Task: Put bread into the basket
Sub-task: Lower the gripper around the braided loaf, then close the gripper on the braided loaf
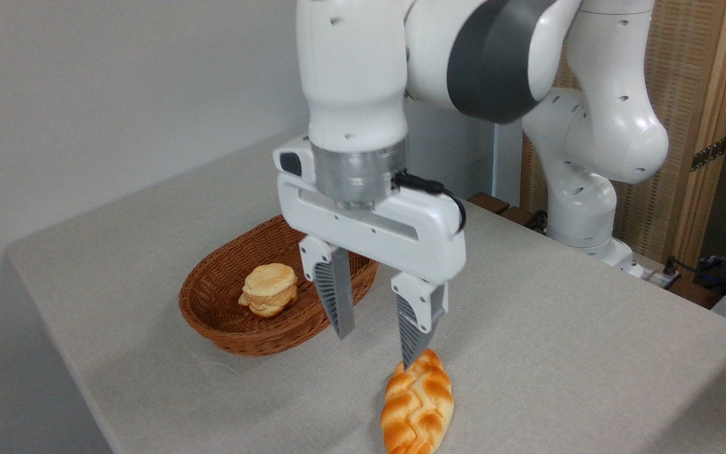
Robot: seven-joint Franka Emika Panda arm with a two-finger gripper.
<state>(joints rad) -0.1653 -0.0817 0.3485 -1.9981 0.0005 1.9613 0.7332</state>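
So the table (pixel 558 328) is covered in a plain light grey cloth with a slightly speckled weave, nothing fancy. Behind it on the left there's a bare pale grey wall (pixel 86 94), and on the right a wooden-framed screen (pixel 697 113) with a woven panel. A few dark cables (pixel 722 268) sit at the far right edge past the table.

The white Franka arm (pixel 590 126) comes in from the back right and hangs its gripper (pixel 379 347) straight down over the middle of the table. Jaws are spread apart with nothing between them.

The braided loaf (pixel 418 407), glossy golden-orange, lies on the cloth at the bottom of the frame, pointing roughly away from the camera. The tip of the finger on the image's right lines up with the loaf's far end, can't tell if it's actually touching or just hovering above. The finger on the image's left hangs in front of the wicker basket (pixel 230 315), over its right rim as seen from here.

The round layered bun (pixel 268 289) is already sitting inside the basket, left of the gripper. The basket is just up and left of the loaf, not touching it.
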